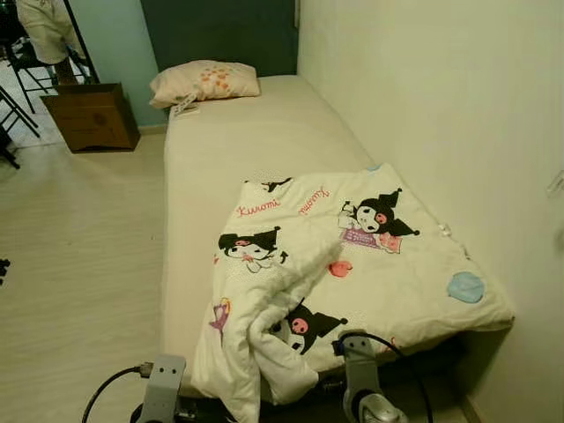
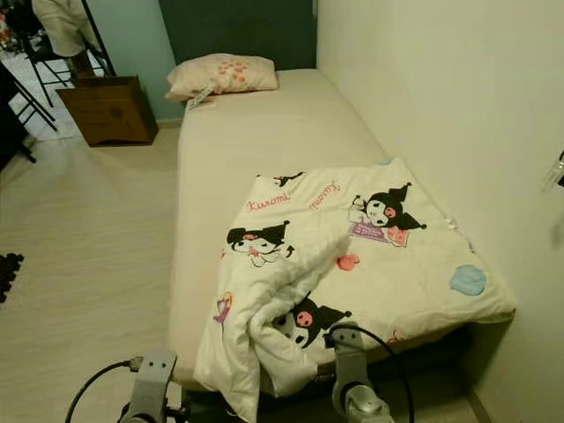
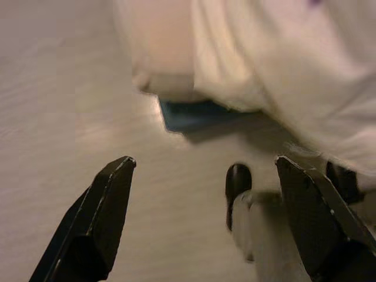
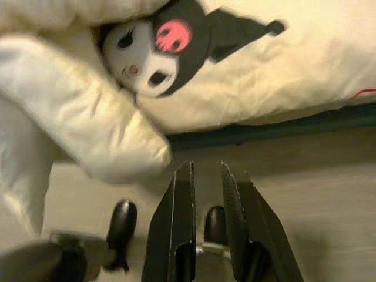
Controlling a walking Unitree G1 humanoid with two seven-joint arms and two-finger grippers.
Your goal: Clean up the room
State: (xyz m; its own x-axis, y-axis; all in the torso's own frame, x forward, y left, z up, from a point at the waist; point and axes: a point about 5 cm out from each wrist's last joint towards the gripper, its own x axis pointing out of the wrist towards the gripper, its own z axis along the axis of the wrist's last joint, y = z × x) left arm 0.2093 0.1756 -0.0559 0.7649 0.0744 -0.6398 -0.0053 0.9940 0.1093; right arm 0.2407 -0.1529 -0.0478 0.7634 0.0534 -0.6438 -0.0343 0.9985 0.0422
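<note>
Two grippers are held low at the bed's (image 1: 229,141) foot below the rumpled blanket (image 1: 352,273): left gripper (image 3: 205,170) spread wide, right gripper (image 4: 207,176) nearly closed on nothing.

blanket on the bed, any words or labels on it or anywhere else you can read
"Kuromi" in red script on the blanket, near its far edge.
"Kuromi" again beside it, turned at an angle.
Purple patch under the cartoon figure: too small to read.
Tag by the pillow: too small to read.
</note>
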